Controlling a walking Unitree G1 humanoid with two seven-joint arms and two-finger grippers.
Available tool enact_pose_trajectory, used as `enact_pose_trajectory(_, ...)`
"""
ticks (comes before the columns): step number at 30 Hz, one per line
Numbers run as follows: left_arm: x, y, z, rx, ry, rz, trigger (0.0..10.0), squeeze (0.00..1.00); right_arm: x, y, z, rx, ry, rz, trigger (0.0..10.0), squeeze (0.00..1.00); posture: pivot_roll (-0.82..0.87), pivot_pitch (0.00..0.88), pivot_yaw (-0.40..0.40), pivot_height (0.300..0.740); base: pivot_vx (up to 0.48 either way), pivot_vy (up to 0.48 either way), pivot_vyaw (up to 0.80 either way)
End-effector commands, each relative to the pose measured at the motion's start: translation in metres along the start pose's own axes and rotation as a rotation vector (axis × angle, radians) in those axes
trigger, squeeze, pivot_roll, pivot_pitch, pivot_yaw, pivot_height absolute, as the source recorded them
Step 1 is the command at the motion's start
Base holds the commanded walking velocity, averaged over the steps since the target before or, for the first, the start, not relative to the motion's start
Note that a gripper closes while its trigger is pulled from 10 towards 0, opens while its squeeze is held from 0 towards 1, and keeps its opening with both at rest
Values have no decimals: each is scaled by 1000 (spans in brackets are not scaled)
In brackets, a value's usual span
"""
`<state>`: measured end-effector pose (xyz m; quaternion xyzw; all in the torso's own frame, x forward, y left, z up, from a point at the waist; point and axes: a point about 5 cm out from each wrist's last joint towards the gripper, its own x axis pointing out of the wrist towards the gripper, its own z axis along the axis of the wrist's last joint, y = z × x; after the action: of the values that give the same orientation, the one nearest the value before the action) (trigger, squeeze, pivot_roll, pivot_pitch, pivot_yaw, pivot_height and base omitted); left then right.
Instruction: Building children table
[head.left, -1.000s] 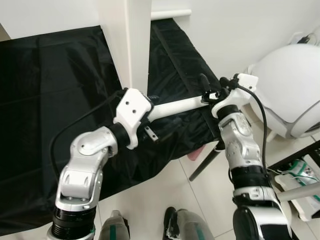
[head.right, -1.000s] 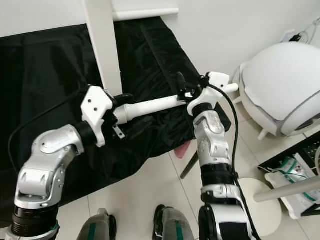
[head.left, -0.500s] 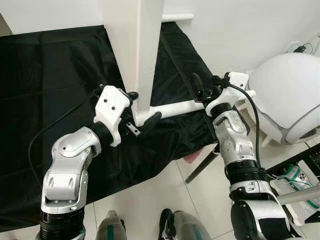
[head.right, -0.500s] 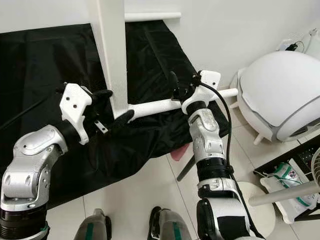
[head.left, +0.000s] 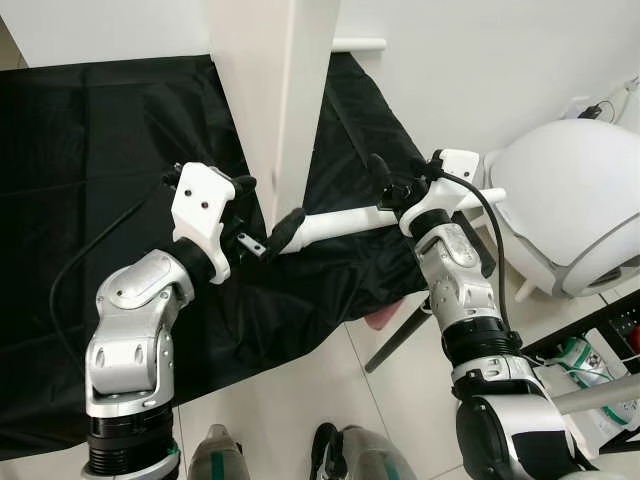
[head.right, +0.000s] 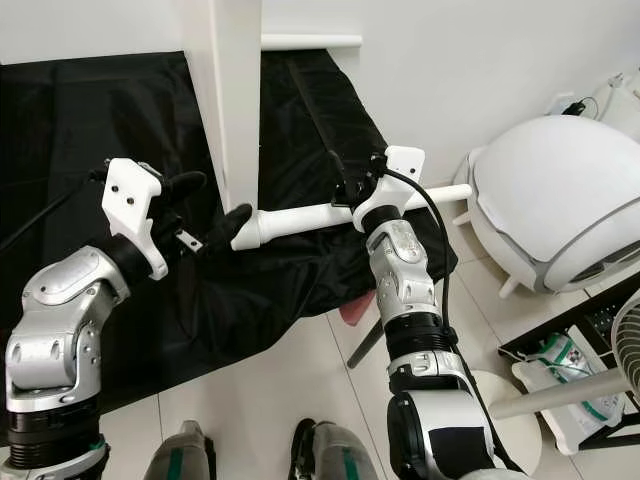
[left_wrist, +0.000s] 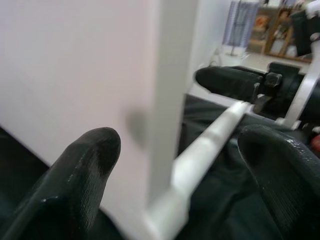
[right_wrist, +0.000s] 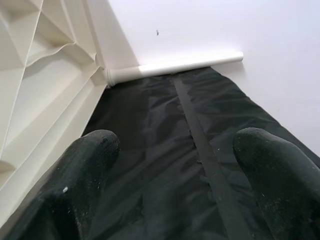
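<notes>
Black sheeting (head.left: 90, 150) is covering the table where the white tabletop (head.left: 275, 90) is standing on edge, its leg (head.left: 345, 220) lying between both spread grippers, left (head.left: 262, 215) and right (head.left: 385, 180).

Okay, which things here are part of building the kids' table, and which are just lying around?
Part of the job:
white tabletop panel
white table leg
second leg by the wall
black cloth

Lying about:
white dome-shaped appliance
fan

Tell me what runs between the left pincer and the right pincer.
A white table leg spans from the left pincer to the right pincer above the black cloth, seen in both eye views.
</notes>
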<state>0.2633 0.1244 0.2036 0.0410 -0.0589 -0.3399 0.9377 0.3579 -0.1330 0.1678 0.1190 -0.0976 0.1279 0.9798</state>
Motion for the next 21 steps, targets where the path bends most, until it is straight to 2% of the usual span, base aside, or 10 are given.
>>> enact_pose_trajectory(1, 5, 13, -1, -16, -2, 366, 10000, 0, -6, -2, -5, -16, 17, 1, 10000, 0, 75, 37, -101, 740, 0, 0, 0)
enact_pose_trajectory(6, 17, 10, -2, 1, 7, 450, 10000, 0, -9, -2, -7, -27, 17, -9, 10000, 0, 60, 31, -96, 740, 0, 0, 0)
enact_pose_trajectory(11, 18, 22, 0, 13, 11, 543, 10000, 0, -7, -2, -5, -36, 18, -35, 10000, 0, 49, 29, -87, 740, 0, 0, 0)
enact_pose_trajectory(15, 16, 29, 4, 43, 10, 548, 10000, 0, -6, -2, -3, -38, 14, -32, 10000, 0, 48, 29, -86, 740, 0, 0, 0)
enact_pose_trajectory(21, 20, 13, 9, 46, -29, 431, 10000, 0, -8, -4, -2, -61, 11, -9, 10000, 0, 46, 32, -81, 740, 0, 0, 0)
